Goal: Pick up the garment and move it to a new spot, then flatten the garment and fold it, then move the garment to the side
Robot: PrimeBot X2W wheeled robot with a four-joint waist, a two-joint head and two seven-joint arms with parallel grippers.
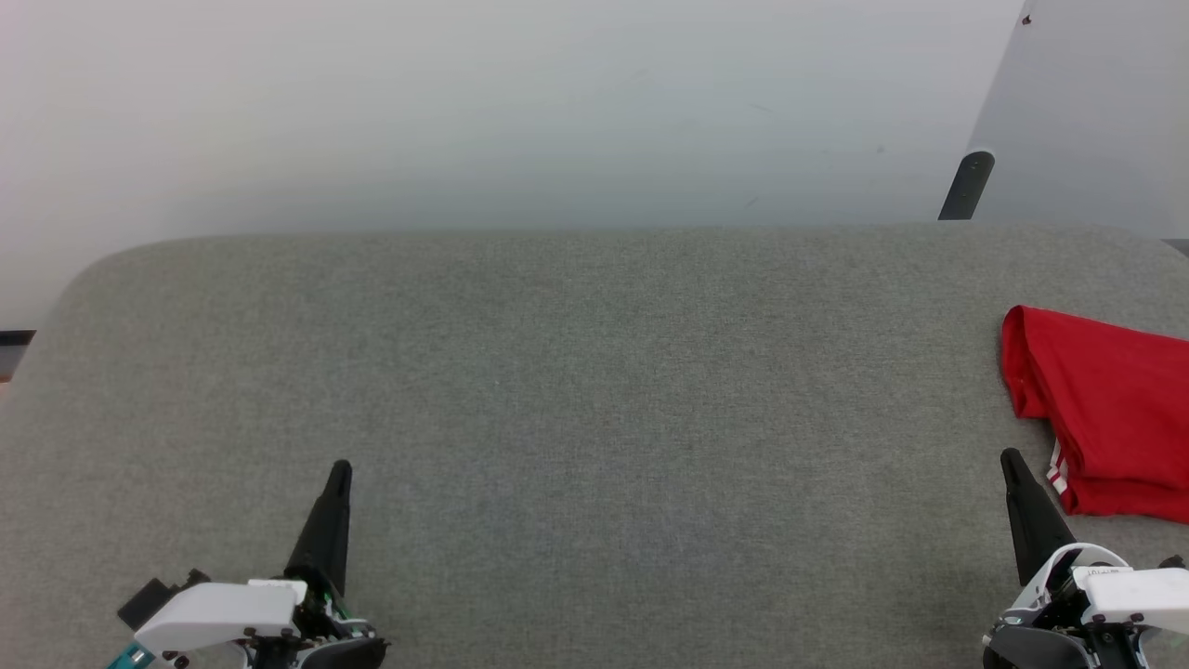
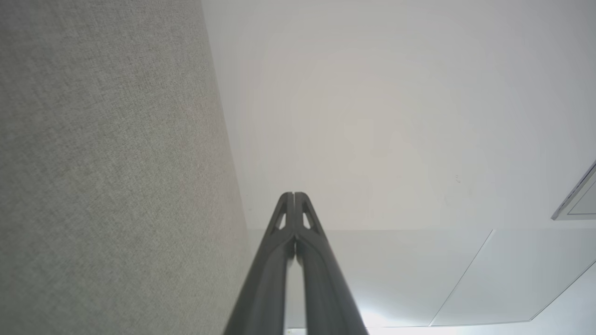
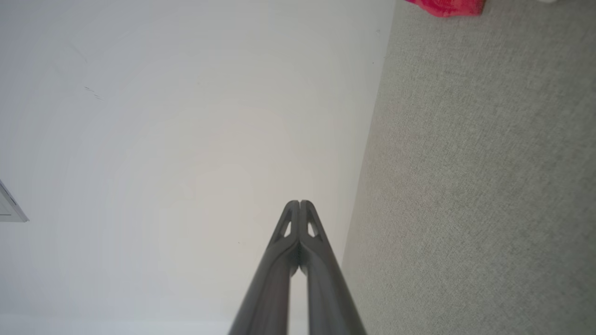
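The garment (image 1: 1110, 409) lies folded at the right edge of the grey fabric table (image 1: 594, 390), red with a bit of red-white striped trim at its near left corner. Part of it runs past the head view's right edge. A red corner of the garment (image 3: 447, 7) also shows at the top of the right wrist view. My right gripper (image 1: 1011, 460) is shut with nothing in it, just left of the garment's near corner and apart from it. At the lower left my left gripper (image 1: 341, 469) is shut and empty, far from the garment. Both pairs of fingers (image 2: 294, 197) (image 3: 300, 204) press together at the tips.
A pale wall (image 1: 520, 111) rises behind the table's far edge. A dark post (image 1: 966, 186) leans by a grey panel at the back right. The table's corners are rounded.
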